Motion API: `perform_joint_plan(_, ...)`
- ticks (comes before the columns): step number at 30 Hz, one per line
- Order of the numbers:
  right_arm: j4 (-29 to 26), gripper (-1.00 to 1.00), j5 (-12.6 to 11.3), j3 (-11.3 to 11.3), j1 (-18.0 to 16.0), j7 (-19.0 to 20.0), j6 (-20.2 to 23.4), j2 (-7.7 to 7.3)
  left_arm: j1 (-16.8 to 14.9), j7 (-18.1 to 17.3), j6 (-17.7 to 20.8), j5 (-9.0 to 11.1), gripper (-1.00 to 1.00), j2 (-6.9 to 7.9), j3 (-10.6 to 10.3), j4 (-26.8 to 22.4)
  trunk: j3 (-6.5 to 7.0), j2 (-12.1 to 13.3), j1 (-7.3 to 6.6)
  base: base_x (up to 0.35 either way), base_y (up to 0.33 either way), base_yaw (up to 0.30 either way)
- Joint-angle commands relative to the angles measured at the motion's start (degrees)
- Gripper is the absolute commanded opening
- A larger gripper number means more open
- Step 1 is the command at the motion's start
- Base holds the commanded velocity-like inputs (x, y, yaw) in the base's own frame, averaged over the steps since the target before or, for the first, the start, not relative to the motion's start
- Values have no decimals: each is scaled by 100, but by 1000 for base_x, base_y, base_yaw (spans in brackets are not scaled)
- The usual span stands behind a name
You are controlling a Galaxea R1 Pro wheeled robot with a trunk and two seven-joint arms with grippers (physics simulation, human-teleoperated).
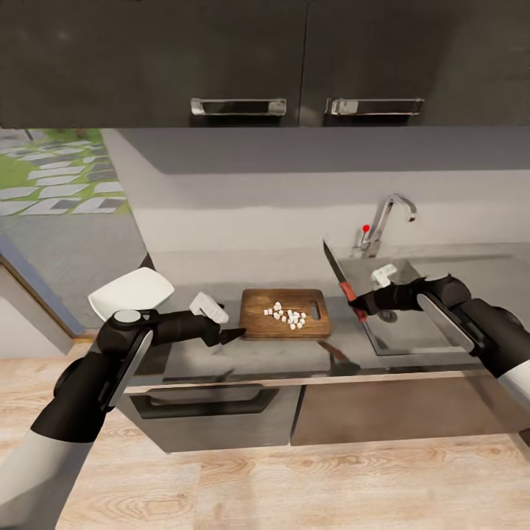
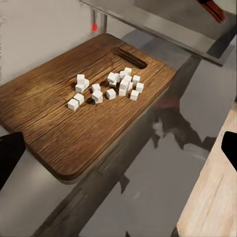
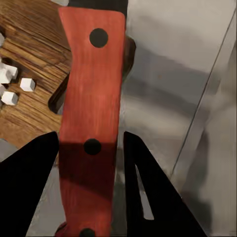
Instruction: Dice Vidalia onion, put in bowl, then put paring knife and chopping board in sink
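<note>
Board (image 1: 284, 313): we see it lying flat on the grey counter (image 1: 243, 353), handle slot toward the sink; this is our landmark.
Dice (image 1: 288, 316): small white cubes in a loose cluster on the board, nearer the slot end; in the left wrist view the dice (image 2: 108, 88) sit clear of the board's edges.
Sink (image 1: 442, 324): just beside the board on the slot side, steel basin, chrome tap (image 1: 383, 221) with a red dot behind it.
Knife (image 1: 341, 280): held off the surface between board and sink, dark blade pointing up and away, tilted; red handle (image 3: 91, 123) with dark rivets shows in the right wrist view.
Right end effector (image 1: 366, 302): clamped on the knife handle, fingers (image 3: 29, 187) dark on either side of it.
Left end effector (image 1: 232, 335): low over the counter, just off the board's end away from the sink; its jaws stand open and empty.
Bowl (image 1: 132, 291): white, on the counter beyond the left arm, well apart from the board on the side away from the sink.
</note>
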Motion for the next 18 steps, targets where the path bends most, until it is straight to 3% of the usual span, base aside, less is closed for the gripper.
perform_joint_plan(1,24,-100,-31,14,-7,17,23,-5,-6,-4,56,7,100,8,-1,-11,8,31,-19,0,0,0)
perform_joint_plan(3,160,-100,-128,19,-1,31,91,-5,-6,-1,76,9,100,60,63,-15,44,111,-63,0,0,0)
perform_joint_plan(7,450,-100,-159,11,1,10,242,-5,-6,-3,86,7,100,93,467,-20,116,272,-151,0,0,0)
perform_joint_plan(11,591,-100,-155,-205,1,-233,1032,-2,-6,-2,91,7,100,83,544,-60,152,352,-195,0,0,0)
perform_joint_plan(12,612,-100,-155,-307,1,-528,1299,2,-6,-4,95,7,100,73,556,-69,152,352,-195,0,0,0)
perform_joint_plan(13,629,-100,-155,-325,1,-702,1340,3,-5,-5,97,7,100,75,560,-71,152,352,-195,0,0,0)
perform_joint_plan(14,737,-100,-155,-356,1,-1133,1371,26,-6,-2,94,7,100,78,564,-69,152,352,-195,0,0,0)
perform_joint_plan(15,782,-100,-155,-363,1,-1246,1375,45,-6,-2,94,7,100,79,566,-69,152,352,-195,0,0,0)
perform_joint_plan(17,928,-100,-160,-420,1,-1633,1385,201,-4,-1,93,7,100,78,570,-70,152,352,-195,0,0,0)
perform_joint_plan(18,993,-100,-164,-511,1,-1835,1388,429,-5,-4,93,7,100,77,575,-70,152,352,-195,20,-7,0)
